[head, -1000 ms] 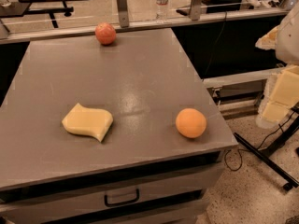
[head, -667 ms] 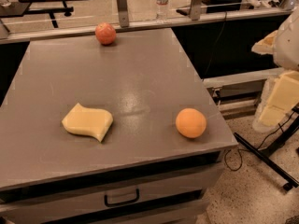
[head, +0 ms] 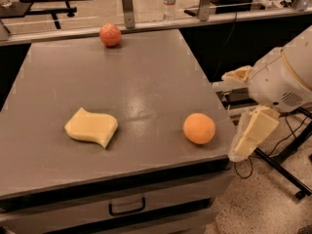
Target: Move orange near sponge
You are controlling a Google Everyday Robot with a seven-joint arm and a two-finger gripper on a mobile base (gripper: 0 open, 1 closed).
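Cream-padded, the claw (head: 234, 114) hangs released and empty off the right edge of the bench (head: 146, 67), just beside the orange (head: 199, 128). Well apart to its left lies the sponge (head: 91, 127); a reddish fruit (head: 110, 34) sits at the far edge.

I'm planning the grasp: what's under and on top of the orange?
The orange rests on the grey table; nothing lies on top. Its underside is hidden. The open hand hangs just beyond the table edge beside it.
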